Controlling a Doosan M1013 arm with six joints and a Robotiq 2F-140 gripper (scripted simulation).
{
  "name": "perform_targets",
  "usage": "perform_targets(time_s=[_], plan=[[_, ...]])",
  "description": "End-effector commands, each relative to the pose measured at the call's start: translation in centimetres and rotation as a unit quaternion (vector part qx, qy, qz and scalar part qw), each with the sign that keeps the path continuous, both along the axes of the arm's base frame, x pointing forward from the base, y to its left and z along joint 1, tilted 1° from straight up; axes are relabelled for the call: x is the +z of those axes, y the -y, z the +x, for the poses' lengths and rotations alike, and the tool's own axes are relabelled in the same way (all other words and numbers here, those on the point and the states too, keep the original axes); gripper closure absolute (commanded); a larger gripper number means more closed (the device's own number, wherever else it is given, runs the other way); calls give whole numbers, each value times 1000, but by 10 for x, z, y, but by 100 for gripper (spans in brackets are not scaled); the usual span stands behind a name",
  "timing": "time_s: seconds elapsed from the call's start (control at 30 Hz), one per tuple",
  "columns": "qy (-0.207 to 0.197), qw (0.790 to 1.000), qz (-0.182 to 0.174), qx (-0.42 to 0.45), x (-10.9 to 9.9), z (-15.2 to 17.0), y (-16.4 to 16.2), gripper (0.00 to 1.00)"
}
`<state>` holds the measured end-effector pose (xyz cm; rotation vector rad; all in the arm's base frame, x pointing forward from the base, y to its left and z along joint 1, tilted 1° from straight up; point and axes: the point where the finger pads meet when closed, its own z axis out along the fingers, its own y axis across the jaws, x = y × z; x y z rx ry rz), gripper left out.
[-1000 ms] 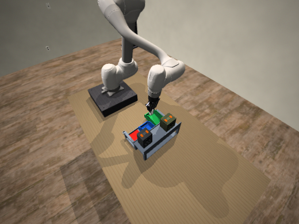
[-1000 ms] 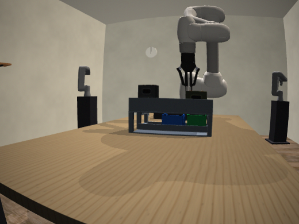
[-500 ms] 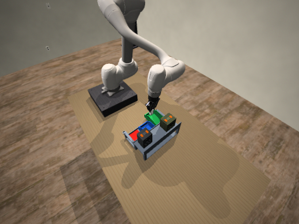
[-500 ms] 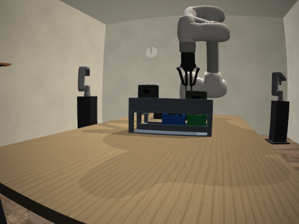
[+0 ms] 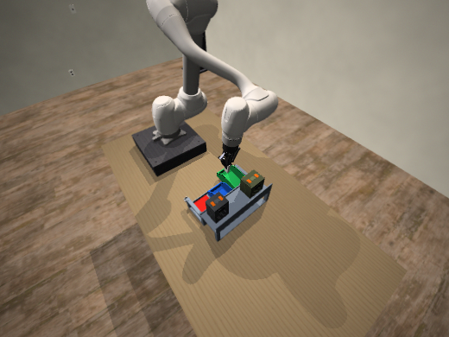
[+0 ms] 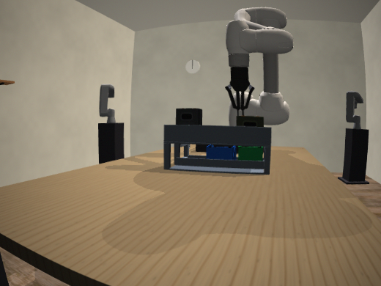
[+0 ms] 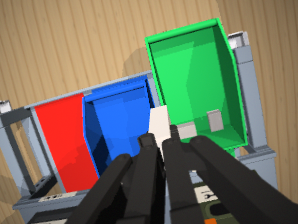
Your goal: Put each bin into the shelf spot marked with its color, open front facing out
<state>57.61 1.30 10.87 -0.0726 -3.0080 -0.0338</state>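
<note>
The grey shelf [image 5: 229, 207] stands in the middle of the table. A blue bin [image 7: 117, 120] sits in its middle spot, and it also shows in the top view [image 5: 219, 190]. A green bin [image 7: 197, 85] [image 5: 229, 176] sits beside it at the shelf's end, sticking out past the shelf's edge, with small grey parts [image 7: 214, 120] inside. A bare red mark [image 7: 65, 140] lies on the shelf floor on the blue bin's other side. My gripper [image 7: 161, 119] [image 5: 226, 166] is shut and empty, pointing down above the wall between the blue and green bins.
Two dark boxes [image 5: 217, 207] [image 5: 252, 182] with orange marks stand on the shelf's top board. The robot base [image 5: 169, 149] is behind the shelf. Two other robot arms on black stands [image 6: 110, 128] [image 6: 354, 147] flank the table.
</note>
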Motion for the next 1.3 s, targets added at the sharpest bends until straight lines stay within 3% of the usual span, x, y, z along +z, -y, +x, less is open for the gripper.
perform_targets(time_s=[0.0, 0.73, 0.87, 1.1, 1.17, 1.27], plan=[[0, 1000, 0, 0, 0, 0, 0, 90], [1, 1000, -2, -15, 0, -2, -1, 90], [6, 995, -13, -95, -1, -14, -8, 90], [16, 970, -29, -243, -4, -38, -20, 90], [16, 970, -29, -243, -4, -38, -20, 90], [21, 946, -36, -323, -6, -51, -26, 90]])
